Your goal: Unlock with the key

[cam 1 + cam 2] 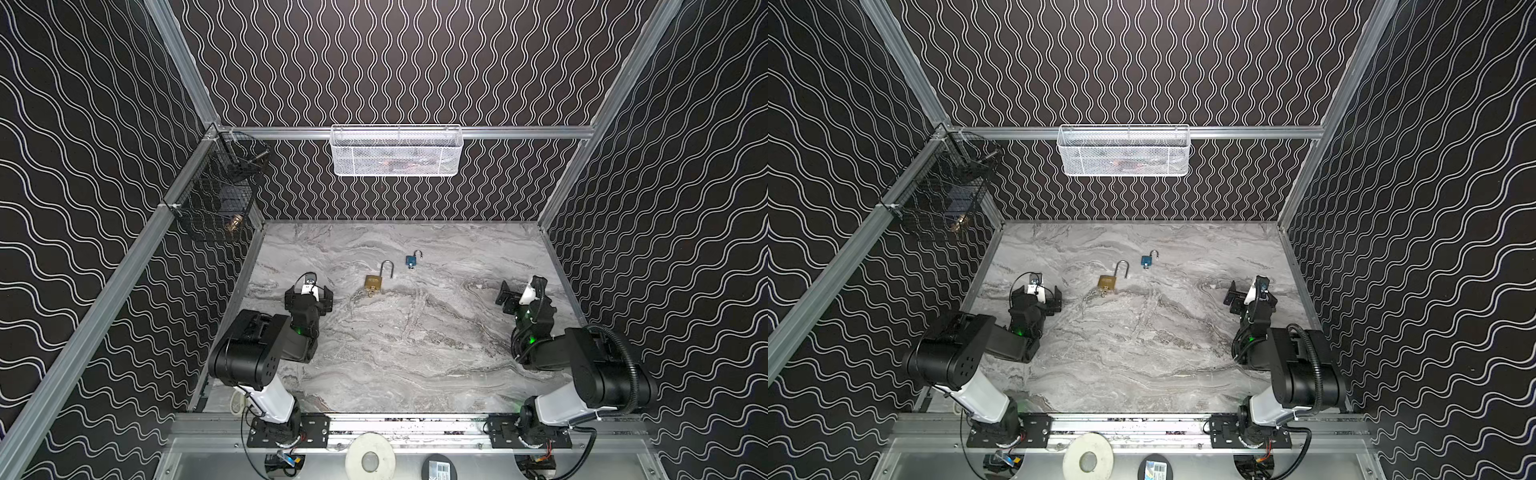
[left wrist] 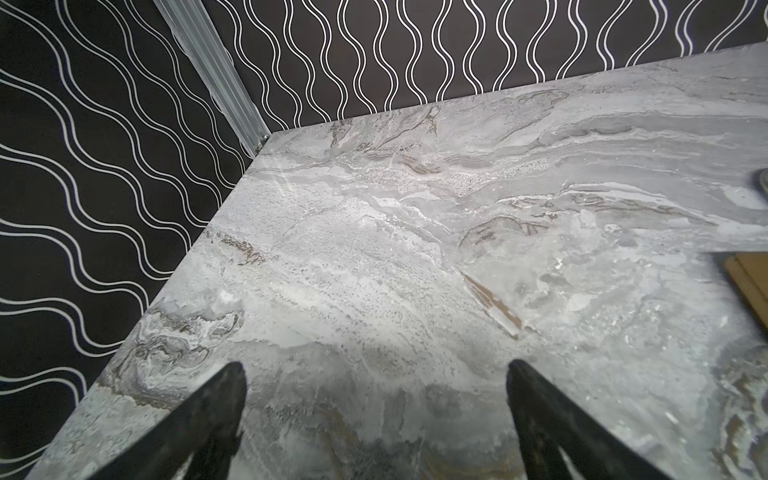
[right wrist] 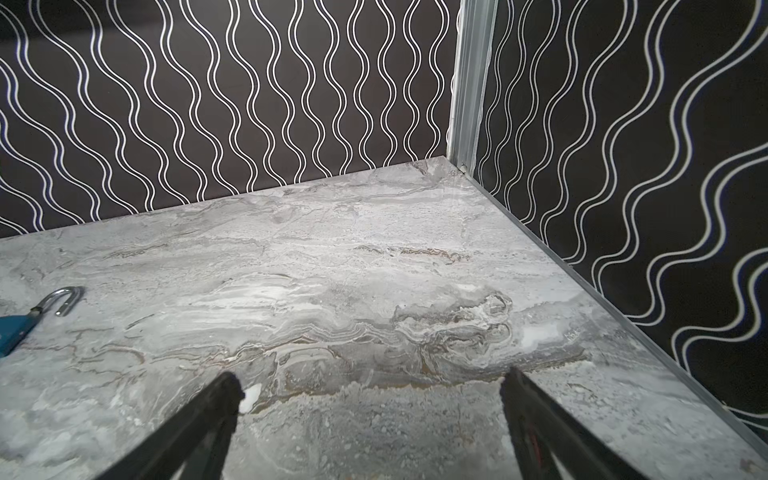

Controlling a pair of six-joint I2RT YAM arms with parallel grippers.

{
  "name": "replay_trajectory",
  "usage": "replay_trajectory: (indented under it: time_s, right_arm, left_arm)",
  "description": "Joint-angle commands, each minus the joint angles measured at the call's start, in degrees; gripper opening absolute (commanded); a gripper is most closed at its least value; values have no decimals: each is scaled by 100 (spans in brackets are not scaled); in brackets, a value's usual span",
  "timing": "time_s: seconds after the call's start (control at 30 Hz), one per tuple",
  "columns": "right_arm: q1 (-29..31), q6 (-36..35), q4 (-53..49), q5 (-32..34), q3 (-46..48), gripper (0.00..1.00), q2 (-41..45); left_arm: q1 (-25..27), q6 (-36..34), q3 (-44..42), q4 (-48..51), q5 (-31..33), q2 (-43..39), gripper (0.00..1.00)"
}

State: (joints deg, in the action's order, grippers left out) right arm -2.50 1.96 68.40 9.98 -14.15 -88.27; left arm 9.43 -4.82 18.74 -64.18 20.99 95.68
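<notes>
Both top views show a brass padlock (image 1: pixel 373 281) (image 1: pixel 1106 281) lying mid-table with its shackle swung open. A small key with a ring (image 1: pixel 367 294) (image 1: pixel 1101 292) is at its base. Behind it and to the right lies a smaller blue padlock (image 1: pixel 411 260) (image 1: pixel 1146 260), its shackle also open. My left gripper (image 1: pixel 308 296) (image 2: pixel 376 368) is open and empty over bare table left of the brass padlock, whose body shows at the frame edge (image 2: pixel 748 278). My right gripper (image 1: pixel 524 299) (image 3: pixel 371 376) is open and empty near the right wall; the blue padlock (image 3: pixel 12 332) shows at that frame's edge.
A white mesh basket (image 1: pixel 395 151) hangs on the back wall. A black wire basket (image 1: pixel 220 195) hangs at the left rear corner. Patterned walls close in the marble table (image 1: pixel 415 353) on three sides. A white tape roll (image 1: pixel 370 459) lies on the front ledge.
</notes>
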Motion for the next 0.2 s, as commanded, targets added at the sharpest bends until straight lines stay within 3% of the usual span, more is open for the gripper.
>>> replay_trajectory:
  time_s: [0.0, 0.17]
  right_arm:
    - [13, -26, -35, -62, -104, 99, -29]
    - [60, -116, 130, -119, -1, 99, 16]
  left_arm:
    - [-3, 14, 16, -45, 1, -1, 99]
    - [-3, 1, 8, -71, 3, 2, 99]
